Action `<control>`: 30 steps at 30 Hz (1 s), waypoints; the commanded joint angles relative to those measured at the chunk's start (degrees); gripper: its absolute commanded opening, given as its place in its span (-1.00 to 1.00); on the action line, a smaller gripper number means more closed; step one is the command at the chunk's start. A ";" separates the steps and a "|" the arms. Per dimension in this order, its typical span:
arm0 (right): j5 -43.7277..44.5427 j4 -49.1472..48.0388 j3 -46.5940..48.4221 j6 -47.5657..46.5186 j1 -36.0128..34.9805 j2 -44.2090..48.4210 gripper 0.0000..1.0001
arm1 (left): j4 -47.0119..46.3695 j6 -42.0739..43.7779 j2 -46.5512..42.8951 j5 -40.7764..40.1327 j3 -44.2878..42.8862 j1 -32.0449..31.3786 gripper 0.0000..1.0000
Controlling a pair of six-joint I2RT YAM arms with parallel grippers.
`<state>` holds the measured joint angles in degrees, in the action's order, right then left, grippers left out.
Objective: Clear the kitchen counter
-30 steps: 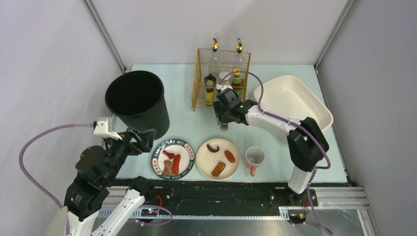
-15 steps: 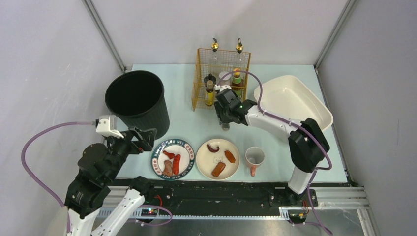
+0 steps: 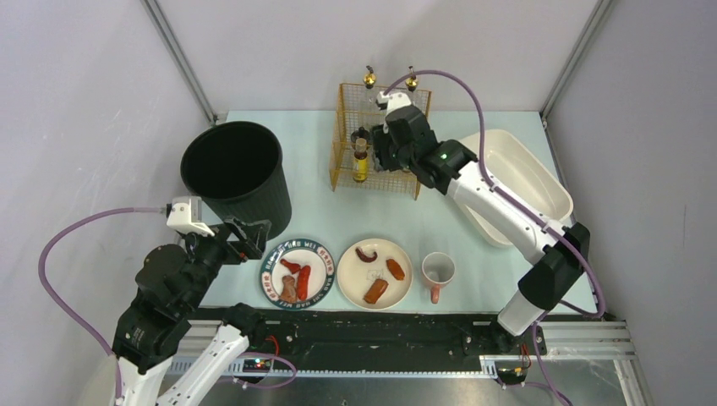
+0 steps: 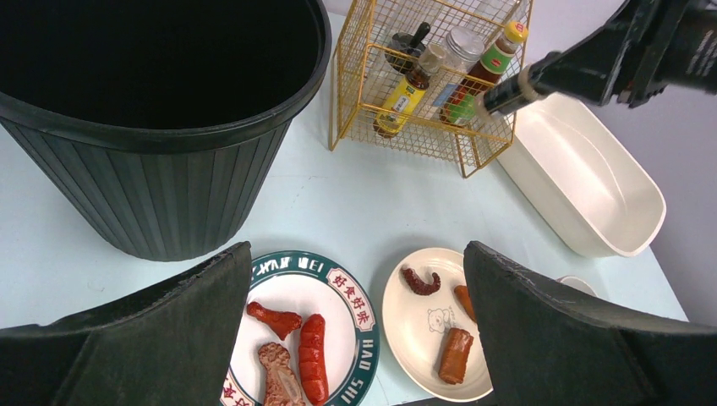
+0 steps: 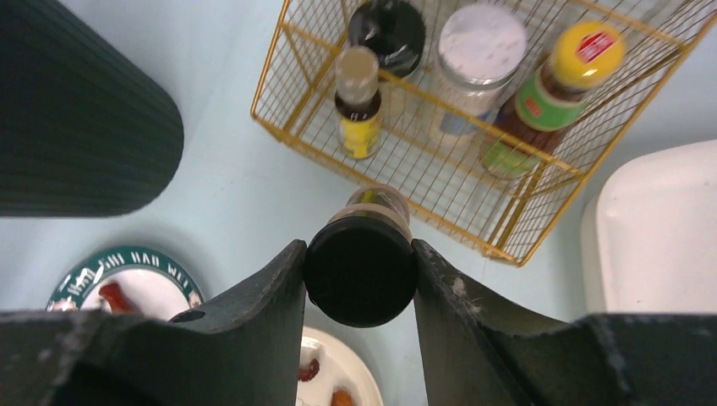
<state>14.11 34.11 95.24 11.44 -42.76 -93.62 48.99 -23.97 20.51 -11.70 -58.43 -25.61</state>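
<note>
A black bin (image 3: 254, 211) stands left of a yellow rack (image 3: 347, 127) and white tub (image 3: 531, 179).

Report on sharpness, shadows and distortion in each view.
Top external: even, soft light, everything sharp, only faint shadows on the kitchen counter; the black bin interior reads as flat darkness. Left wrist: wide-angle bend in the bin's rim, its jaws dark and detail-poor in the foreground. Right wrist: the black-capped bottle between the jaws looks close and slightly soft; the wire rack beyond is sharper.

The green-rimmed plate (image 4: 359, 309) bears white rim lettering, including "WEI" and Chinese characters; labels on the bottles (image 5: 541, 106) stay illegible.
</note>
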 commanded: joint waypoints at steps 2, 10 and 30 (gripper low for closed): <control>-0.04 2.06 5.79 -1.59 3.08 0.04 -0.95 | -0.97 0.63 0.58 -0.28 0.46 -0.18 0.97; -2.10 1.91 11.23 -0.15 7.20 -6.32 -0.96 | -0.96 0.52 1.08 -0.39 0.34 -0.19 0.97; -4.40 -1.40 11.30 3.04 9.31 -16.70 -0.94 | -0.93 0.77 2.25 -0.38 -0.26 -0.17 0.97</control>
<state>9.91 36.16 105.56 13.34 -33.78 -109.82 48.99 -23.97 21.91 -11.86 -58.43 -25.61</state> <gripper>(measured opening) 0.490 0.985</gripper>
